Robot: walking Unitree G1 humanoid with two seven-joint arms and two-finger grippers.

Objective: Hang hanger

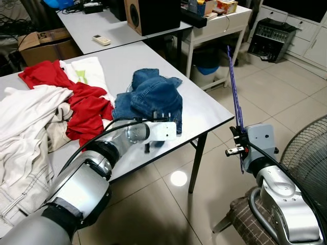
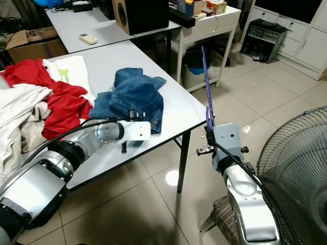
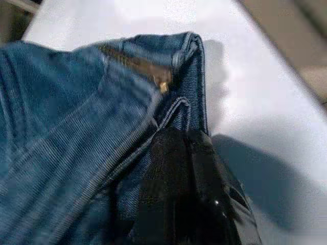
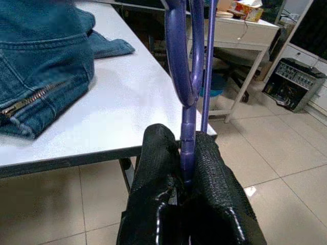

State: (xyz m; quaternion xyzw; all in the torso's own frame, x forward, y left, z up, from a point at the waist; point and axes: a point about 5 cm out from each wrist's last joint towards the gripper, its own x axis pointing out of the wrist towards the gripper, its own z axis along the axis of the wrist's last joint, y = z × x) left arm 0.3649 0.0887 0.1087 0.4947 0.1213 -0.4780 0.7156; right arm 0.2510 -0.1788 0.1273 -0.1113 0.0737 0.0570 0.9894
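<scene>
Beside the table (image 1: pixel 204 109), right end effector (image 4: pixel 186 153) grips thin purple hanger (image 1: pixel 235 97) (upright).

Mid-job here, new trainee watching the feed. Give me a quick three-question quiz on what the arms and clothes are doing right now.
1. True or false: the right gripper is shut on the purple hanger.
2. Which garment is the left gripper down at? A) red shirt B) blue jeans C) white cloth
3. Fill in: the hanger is held off the edge of the table, above the ____.

Key
1. True; its black fingers clamp the hanger's stem.
2. B, the blue jeans; the red shirt and white cloth lie further to the robot's left.
3. Floor.
</scene>
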